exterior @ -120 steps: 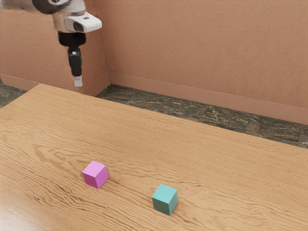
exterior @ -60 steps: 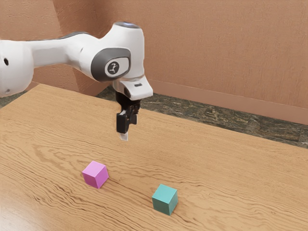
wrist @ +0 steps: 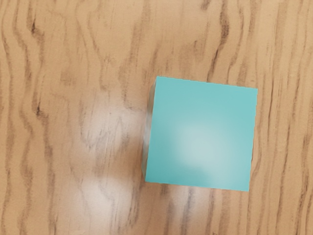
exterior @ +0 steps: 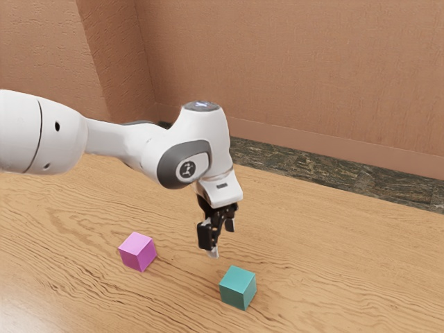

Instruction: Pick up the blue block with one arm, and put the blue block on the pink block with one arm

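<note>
The blue block (exterior: pixel 238 287), teal in shade, rests on the wooden table near its front edge. In the wrist view the blue block (wrist: pixel 200 133) lies just under my hand, a little off centre. The pink block (exterior: pixel 137 251) sits on the table toward the exterior view's left of it, about two block widths away. My gripper (exterior: pixel 214 251) points down, hanging a short way above the table. It is just above and toward the exterior view's left of the blue block, between the two blocks, and touches neither.
The wooden table (exterior: pixel 347 257) stretches wide on all sides of the blocks. A brown wall (exterior: pixel 312 69) and a dark stone floor strip (exterior: pixel 333 170) lie behind the table's far edge. My white arm (exterior: pixel 83 142) reaches in from the exterior view's left.
My arm has swung from the far upper left corner toward the exterior view's right and downward, ending low over the table beside the blue block. Neither block has moved.
</note>
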